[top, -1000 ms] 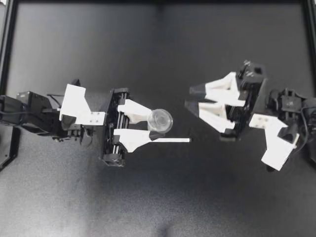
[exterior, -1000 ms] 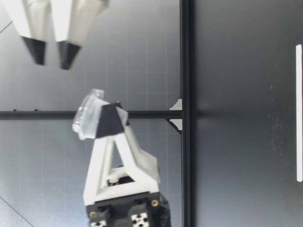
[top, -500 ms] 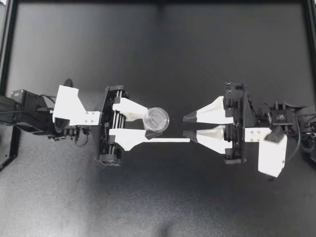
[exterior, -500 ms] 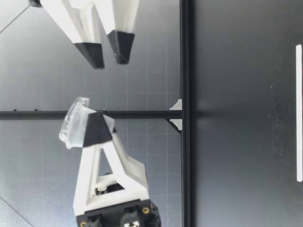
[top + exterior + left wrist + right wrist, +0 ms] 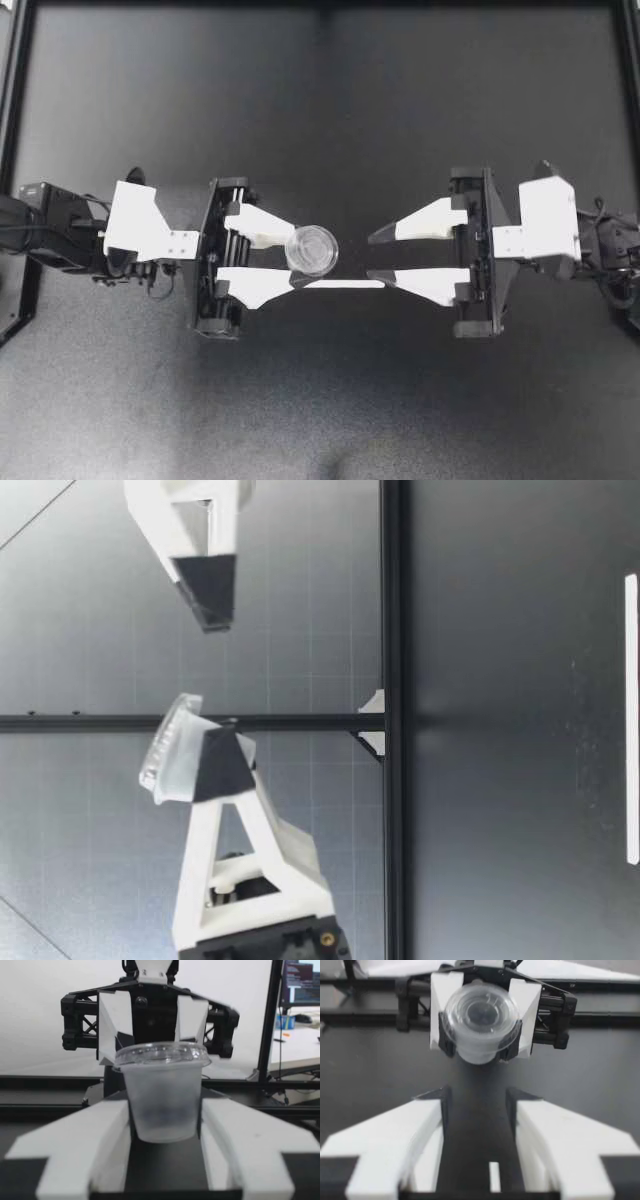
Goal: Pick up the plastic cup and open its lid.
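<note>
A clear plastic cup with its lid on is held off the table by my left gripper, which is shut on its body. The left wrist view has the cup between the two white fingers, lid on top. In the low view the cup tilts, its lid toward my right gripper. My right gripper stands open a short way from the cup, facing it with nothing between its fingers. In the right wrist view the lid faces that gripper.
A thin white strip lies on the black table under the gap between the grippers; the low view has the same white strip near that camera. A black frame rail crosses the far side.
My right gripper has turned level and swung in line with the cup, fingertips facing it. The left gripper with the cup has drifted slightly back toward its own side.
</note>
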Motion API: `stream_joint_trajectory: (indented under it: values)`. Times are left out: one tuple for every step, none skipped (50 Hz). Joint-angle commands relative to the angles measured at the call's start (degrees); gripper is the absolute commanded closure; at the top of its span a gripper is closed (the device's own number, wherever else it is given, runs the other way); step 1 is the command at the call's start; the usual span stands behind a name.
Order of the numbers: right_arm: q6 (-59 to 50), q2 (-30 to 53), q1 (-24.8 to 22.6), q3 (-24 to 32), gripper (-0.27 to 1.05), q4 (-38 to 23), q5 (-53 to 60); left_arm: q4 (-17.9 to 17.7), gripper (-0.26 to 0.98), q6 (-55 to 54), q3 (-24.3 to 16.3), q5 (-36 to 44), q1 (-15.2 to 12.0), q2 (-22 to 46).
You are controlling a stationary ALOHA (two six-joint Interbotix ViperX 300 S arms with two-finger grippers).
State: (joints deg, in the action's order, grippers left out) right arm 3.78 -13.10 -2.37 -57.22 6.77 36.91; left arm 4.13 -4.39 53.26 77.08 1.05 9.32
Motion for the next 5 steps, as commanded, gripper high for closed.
stream_joint_trajectory:
  values:
    - [-2.11, -0.79, 0.0, 1.32, 0.33, 0.09, 0.35, 0.18, 0.49, 0.26, -0.35, 0.26, 0.0, -1.76]
    - [-2.29, -0.79, 0.0, 1.32, 0.33, 0.09, 0.35, 0.09, 0.49, 0.26, -0.35, 0.26, 0.0, -1.76]
    - [-2.55, -0.7, 0.0, 1.41, 0.33, 0.09, 0.35, 0.09, 0.49, 0.26, -0.26, 0.26, 0.0, -1.76]
    - [-2.81, -0.62, 0.0, 1.41, 0.33, 0.09, 0.35, 0.09, 0.49, 0.26, -0.26, 0.26, 0.0, -1.76]
    - [-2.9, -0.62, 0.0, 1.41, 0.33, 0.09, 0.35, 0.09, 0.49, 0.26, -0.18, 0.26, 0.0, -1.76]
